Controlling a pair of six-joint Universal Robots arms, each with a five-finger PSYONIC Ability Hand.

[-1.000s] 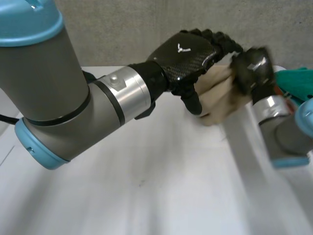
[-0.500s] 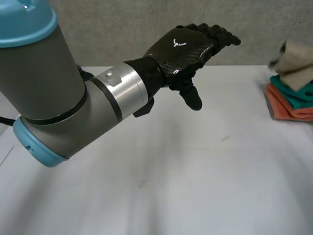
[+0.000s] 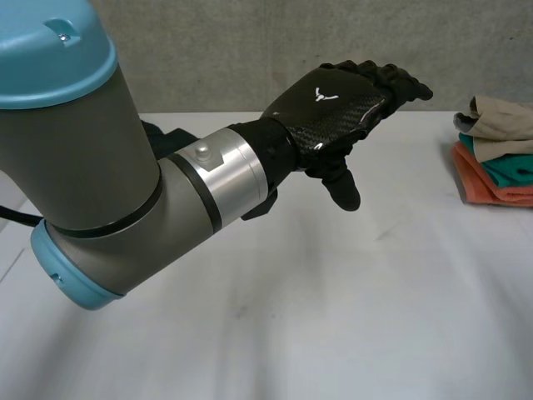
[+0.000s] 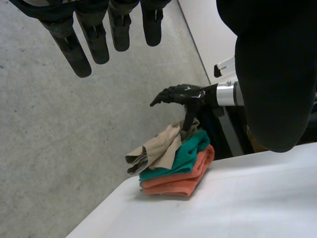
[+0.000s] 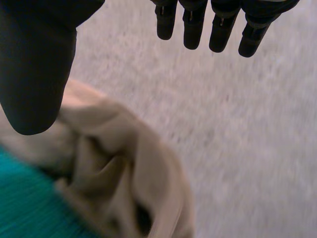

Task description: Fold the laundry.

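Laundry stack (image 3: 493,182) partly beyond the head view's edge, beige cloth (image 3: 505,120) topmost.

Back shell of left hand (image 3: 337,104): glossy black with a fine carbon-fibre weave, and matt black fingers. Its wrist band (image 3: 221,171): bright, smooth metal. The left arm (image 3: 92,175): matt grey, smooth. Its cap (image 3: 50,50): light-blue plastic, slight sheen. The table (image 3: 333,317): white, smooth, matt. Far wall (image 3: 208,50): grey, rough, grainy. Far right, beige cloth (image 3: 500,117): soft, crumpled. The teal cloth (image 3: 512,167) and orange cloth (image 3: 491,187): matt fabric. The right hand (image 4: 181,94): black, faint sheen.
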